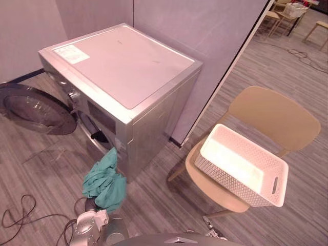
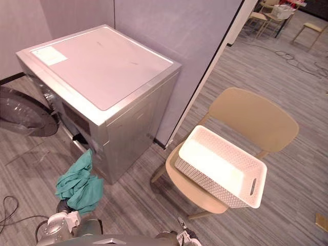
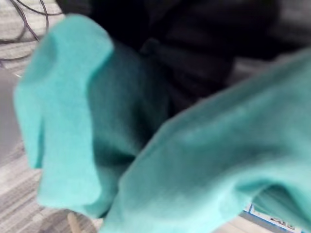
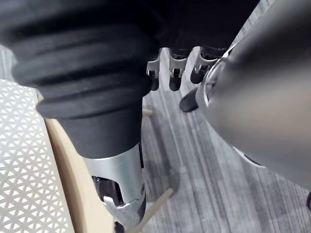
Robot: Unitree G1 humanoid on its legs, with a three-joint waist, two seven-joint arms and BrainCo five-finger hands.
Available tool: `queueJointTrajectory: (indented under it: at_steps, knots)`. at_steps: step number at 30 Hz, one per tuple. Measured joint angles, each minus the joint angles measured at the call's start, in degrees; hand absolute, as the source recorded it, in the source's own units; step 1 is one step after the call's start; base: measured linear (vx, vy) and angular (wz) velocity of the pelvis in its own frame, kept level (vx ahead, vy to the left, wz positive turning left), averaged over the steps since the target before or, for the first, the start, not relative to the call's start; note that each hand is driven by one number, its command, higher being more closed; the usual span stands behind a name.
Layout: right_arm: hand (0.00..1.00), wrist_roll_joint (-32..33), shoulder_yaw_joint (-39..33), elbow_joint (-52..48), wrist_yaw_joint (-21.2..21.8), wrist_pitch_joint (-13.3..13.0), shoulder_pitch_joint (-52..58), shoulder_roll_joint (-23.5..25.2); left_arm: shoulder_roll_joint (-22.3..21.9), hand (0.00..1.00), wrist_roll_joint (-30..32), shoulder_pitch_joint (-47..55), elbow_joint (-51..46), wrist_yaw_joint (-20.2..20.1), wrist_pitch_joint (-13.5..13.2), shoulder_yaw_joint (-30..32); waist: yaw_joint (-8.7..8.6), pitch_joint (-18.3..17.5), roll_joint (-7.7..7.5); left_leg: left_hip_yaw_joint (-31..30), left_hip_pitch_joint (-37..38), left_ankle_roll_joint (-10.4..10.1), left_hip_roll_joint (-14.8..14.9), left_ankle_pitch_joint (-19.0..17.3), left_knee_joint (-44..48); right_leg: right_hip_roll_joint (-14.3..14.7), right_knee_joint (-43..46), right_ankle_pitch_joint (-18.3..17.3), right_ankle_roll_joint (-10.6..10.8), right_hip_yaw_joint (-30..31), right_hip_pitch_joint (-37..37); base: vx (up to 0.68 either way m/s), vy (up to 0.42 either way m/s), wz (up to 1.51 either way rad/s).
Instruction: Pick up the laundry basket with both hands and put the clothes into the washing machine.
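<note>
The robot's left hand (image 1: 91, 221), low and close to the body, sits beneath a bunched teal cloth (image 1: 105, 182) of soft, matte fabric. The folds rise over the hand, which grips the cloth. The right hand (image 4: 121, 189) hangs with fingers (image 4: 173, 73) relaxed, grasping nothing.

Just ahead of the left hand stands the boxy silver washing machine (image 1: 128, 66). Its flat top is smooth, and its round glass door (image 1: 31, 110) is swung wide open farther to that hand's left. What the drum holds cannot be seen.

Ahead of the right hand and slightly to its right, the white rectangular plastic laundry basket (image 1: 228, 179) rests on the rounded seat of a tan moulded chair (image 1: 277, 115). Its walls are a fine lattice and its inside shows bare white. Its long axis runs diagonally, the short end with a handle slot (image 1: 275, 185) pointing away from the machine. Grey wood-grain floor (image 1: 154, 200) lies under everything.
</note>
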Motion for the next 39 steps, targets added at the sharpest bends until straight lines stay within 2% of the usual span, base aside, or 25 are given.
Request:
queueJointTrajectory:
  at_steps: [1, 2, 4, 6, 7, 8, 9, 10, 11, 12, 13, 14, 16, 19, 21, 23, 24, 26, 30, 31, 32, 34, 36, 38, 39]
  knots:
    - [0.00, 0.0, 0.9, -0.4, 0.0, 0.0, -0.1, -0.7, -0.4, 1.00, 0.1, 0.0, -0.1, -0.3, 0.0, -1.1, -0.36, 0.1, 0.78, -1.0, -1.2, 0.9, -1.6, 0.1, 0.1, -0.8, 1.0, -0.6, -2.6, -0.9, -0.4, -0.21, 0.162, 0.62]
    - [0.00, -0.4, 2.2, -0.6, -0.2, 0.0, -0.1, -1.3, -1.1, 1.00, 0.7, 0.3, -0.1, -0.4, 0.0, -1.8, -0.64, 0.0, 1.65, -2.1, -1.4, 1.4, -2.5, 0.3, -0.3, -0.5, 2.3, -2.4, -8.1, -0.7, -0.2, -0.24, 0.163, 0.70]
    - [0.00, -0.3, 3.6, -2.2, 0.0, 0.8, -0.2, -0.8, -2.0, 1.00, 1.1, 1.7, -0.2, -0.4, 0.0, -1.4, -1.41, -1.0, 2.16, -2.5, -0.4, 2.5, -2.8, 1.8, -3.6, 2.9, 4.3, -10.5, -13.5, 5.9, -0.8, -0.17, 0.084, 0.64]
    - [0.00, -0.2, 4.9, -2.6, 0.5, 0.7, -1.1, 0.3, -2.2, 1.00, 1.1, 1.7, -0.3, -0.4, 0.0, 0.1, -1.63, -1.2, 1.42, -3.0, 0.5, 2.7, -2.6, 4.3, -6.6, 5.2, 7.7, -12.3, -11.3, 9.5, -2.1, -0.11, -0.046, 0.41]
    - [0.00, -0.1, 5.6, -2.5, 0.6, 0.6, -1.7, 1.9, -2.1, 1.00, 1.1, 1.8, -0.3, -0.3, 0.0, 1.3, -1.46, -1.6, -0.14, -3.2, 1.8, 2.4, -2.7, 6.6, -9.8, 9.0, 12.5, -13.8, -9.0, 10.9, -3.8, -0.13, -0.144, 0.45]
    - [0.00, 0.1, 6.7, -2.6, 1.0, 0.5, -2.2, 2.8, -2.4, 1.00, 1.2, 1.8, 0.0, -0.3, 0.2, 1.8, -1.94, -1.7, -1.21, -3.7, 3.1, 2.3, -3.4, 8.3, -12.6, 11.3, 13.3, -15.2, -8.6, 15.2, -4.1, -0.15, -0.178, 0.62]
    - [0.00, 0.3, 7.6, -2.5, 1.9, 0.3, -2.3, 3.3, -3.2, 1.00, 1.3, 1.7, 0.3, -0.4, 0.2, 1.4, -2.03, -2.1, -2.46, -3.5, 5.1, 2.2, -4.9, 10.8, -18.1, 11.4, 13.4, -16.9, -6.6, 17.2, -4.3, -0.07, -0.109, 0.60]
    - [0.00, 0.6, 8.0, -2.5, 2.3, 0.2, -2.2, 3.4, -3.7, 1.00, 1.3, 1.7, 0.5, -0.5, 0.2, 1.3, -1.88, -2.6, -3.42, -3.5, 6.2, 2.1, -5.6, 11.4, -20.8, 11.1, 12.9, -17.2, -6.9, 18.2, -4.8, -0.03, -0.098, 0.46]
    - [0.00, 0.7, 7.9, -2.7, 2.7, -0.4, -2.2, 3.6, -5.0, 1.00, 1.7, 1.5, 1.3, -0.5, 0.3, 1.3, -1.83, -2.9, -4.35, -3.4, 4.8, 3.2, -6.4, 11.5, -15.0, 10.8, 12.3, -17.3, -7.2, 18.8, -5.4, 0.03, -0.107, 0.21]
    - [0.00, 0.8, 8.5, -4.2, 2.7, -1.2, -1.5, 3.2, -6.8, 1.00, 2.3, 1.2, 2.6, -0.5, 0.5, 0.8, -2.44, -3.2, -0.97, -3.6, 6.4, 4.2, -5.6, 8.4, -15.7, 14.2, 11.2, -17.2, -7.2, 20.3, -5.3, 0.04, -0.093, 0.22]
    - [0.00, 1.3, 9.1, -4.6, 2.6, -1.3, -1.3, 3.3, -6.8, 1.00, 2.4, 0.4, 3.3, -0.5, 0.7, 0.3, -2.89, -2.9, -1.54, -3.2, 6.9, 3.5, -5.9, 9.3, -17.7, 14.5, 10.9, -16.6, -6.6, 22.9, -5.6, 0.01, -0.097, 0.28]
    - [0.00, 2.3, 9.1, -4.9, 2.7, -1.7, -0.8, 3.0, -7.1, 1.00, 3.1, -1.0, 5.0, -0.4, 0.7, -0.4, -3.31, -3.1, -1.99, -3.8, 8.4, 3.0, -6.5, 11.0, -22.7, 16.0, 9.3, -15.3, -8.0, 26.0, -5.6, 0.00, -0.047, 0.33]
    - [0.00, 2.4, 8.3, -4.8, 2.6, -2.0, -0.1, 2.9, -7.4, 1.00, 3.5, -2.2, 6.2, -0.2, 0.7, -1.2, -3.17, -2.6, -1.21, -3.7, 9.6, 2.4, -6.3, 11.5, -25.1, 16.8, 7.3, -14.6, -9.2, 26.4, -4.7, 0.03, -0.040, 0.07]
    - [0.00, 2.2, 8.9, -7.0, 2.4, -2.3, 1.8, 1.7, -8.4, 1.00, 3.4, -2.2, 5.8, 0.0, 0.7, -2.8, -2.42, -1.5, 0.87, -3.9, 8.7, 1.3, -4.1, 8.8, -16.7, 18.1, 7.1, -13.7, -8.9, 26.0, -1.6, 0.05, -0.034, -0.18]
    - [0.00, 1.8, 9.2, -8.3, 2.4, -2.4, 2.7, 1.1, -8.7, 1.00, 3.3, -1.8, 2.9, 0.0, 0.7, -3.4, -1.65, -1.1, 2.28, -5.0, 5.4, -1.0, -2.3, 5.4, -4.8, 19.0, 9.0, -15.2, -8.4, 26.1, -0.1, 0.09, -0.004, -0.04]
    - [0.00, 1.8, 9.4, -8.6, 2.3, -2.3, 2.9, 1.0, -9.0, 1.00, 3.3, -1.6, 1.2, 0.0, 0.6, -3.3, -1.52, -0.9, 2.43, -4.7, 0.6, -1.9, -2.0, 7.1, 5.0, 18.4, 11.1, -16.9, -8.1, 26.0, 0.1, 0.10, 0.000, 0.07]
    - [0.00, 1.8, 9.5, -9.0, 1.9, -2.2, 3.0, 1.1, -9.5, 1.00, 3.2, -1.1, 0.7, 0.1, 0.6, -3.1, -1.24, -0.7, 1.26, -3.2, -1.4, -1.1, -1.5, 7.5, 9.3, 17.3, 11.3, -17.2, -7.8, 26.1, 0.6, 0.12, 0.021, -0.08]
    - [0.00, 1.8, 9.6, -9.3, 1.3, -2.4, 3.0, 0.5, -9.5, 1.00, 3.2, -0.3, 0.6, -0.1, 0.7, -3.4, -0.70, -0.8, 2.66, -0.8, -2.2, 2.7, 1.0, 3.5, 11.3, 16.7, 10.5, -17.4, -7.4, 27.5, 1.3, 0.14, 0.102, -0.38]
    - [0.00, 1.7, 9.3, -6.8, 1.2, -2.4, 2.8, -0.1, -8.8, 1.00, 2.4, -1.2, 3.7, 0.2, 0.6, -2.8, -1.69, -0.7, 1.75, -3.7, -2.1, 4.2, 2.1, 3.6, -4.9, 10.6, 9.3, -19.1, -3.4, 29.5, 1.2, 0.26, 0.298, -0.17]
    - [0.00, 1.7, 9.3, -5.0, 1.0, -2.2, 2.8, -0.9, -8.7, 1.00, 2.1, -1.6, 5.1, 0.2, 0.7, -2.9, -1.99, -0.7, 1.63, -5.2, -2.2, 4.1, 2.0, 7.2, -9.7, 8.1, 8.6, -20.1, -1.8, 30.2, 1.8, 0.40, 0.489, 0.22]
    - [0.00, 0.9, 8.6, -1.9, 0.5, -1.8, 3.2, -0.8, -7.4, 1.00, 2.0, -3.0, 7.0, 0.3, 0.6, -3.6, -2.80, -0.9, 0.04, -2.5, -1.6, 3.7, -0.7, 8.5, -9.6, 5.0, 7.0, -19.9, -2.4, 31.0, 3.2, 0.37, 0.384, 0.33]
    - [0.00, -0.7, 7.0, 0.4, 0.4, -1.0, 2.4, -1.5, -5.9, 1.00, 1.5, -4.5, 8.0, 1.4, 0.6, -3.2, -3.70, -0.9, 0.79, -2.1, -4.2, 4.1, -0.2, 6.8, -5.1, 6.6, 6.1, -16.3, -3.1, 32.7, 3.6, 0.33, 0.310, 0.16]
    - [0.00, -2.6, 5.8, 2.9, 0.5, -0.9, 2.4, -1.6, -3.9, 1.00, 1.1, -4.5, 8.9, 1.6, 0.4, -3.2, -2.09, -0.7, 1.65, -2.0, -5.2, 4.1, 0.2, 4.6, 2.7, 6.5, 4.9, -10.9, -0.8, 35.4, 5.2, 0.31, 0.305, -0.37]
    - [0.00, -2.8, 4.2, 4.3, 0.5, 0.0, 2.3, -1.7, -3.0, 1.00, 1.1, -3.8, 9.4, 1.5, 0.5, -4.1, -2.40, -3.4, 1.10, -0.3, -4.6, 4.5, -0.7, 3.2, 2.7, 5.2, 4.5, -4.6, 1.4, 36.0, 4.2, 0.32, 0.321, -0.28]
    - [0.00, -2.8, 3.6, 4.4, 0.5, 0.1, 2.1, -1.9, -2.6, 1.00, 1.1, -3.8, 9.4, 1.4, 0.4, -5.2, -2.03, -4.1, 1.86, 0.2, -4.2, 4.5, -1.6, 3.2, 1.7, 4.5, 4.9, -0.8, 1.6, 37.0, 2.4, 0.33, 0.332, -0.28]
